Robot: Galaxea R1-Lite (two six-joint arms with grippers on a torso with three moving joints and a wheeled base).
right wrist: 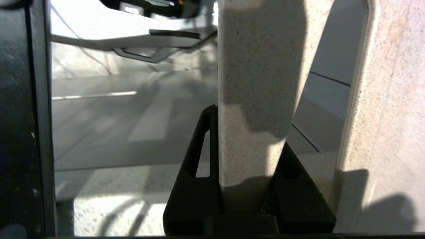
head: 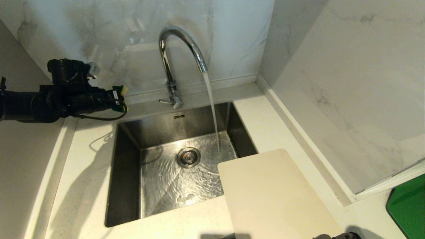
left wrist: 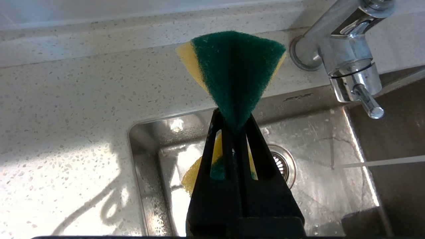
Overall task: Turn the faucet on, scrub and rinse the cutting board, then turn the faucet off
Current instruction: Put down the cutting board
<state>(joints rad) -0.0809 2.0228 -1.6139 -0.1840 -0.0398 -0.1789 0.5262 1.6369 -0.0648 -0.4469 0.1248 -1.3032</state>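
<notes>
The stainless sink fills the middle of the head view, and water is already pouring from the chrome faucet at top centre down to the basin floor beside the drain, so the turning-on looks done and the scrubbing is the step now at hand. The cream cutting board lies in the lower right of that frame, one corner jutting over the sink's edge, still clear of the stream. In the right wrist view the right gripper has its jaws pressed against both faces of the board, seen edge-on, gripping it; in the head view only a sliver of that arm shows at the bottom edge. At the left edge the left gripper hangs over the counter, clamped tight on a green-and-yellow scouring sponge that fans out beyond its tips. Next, I'd judge, the board must come under the flow and the sponge down onto it. The faucet lever is small and its position hard to read; a green slab is cut off at lower right.
</notes>
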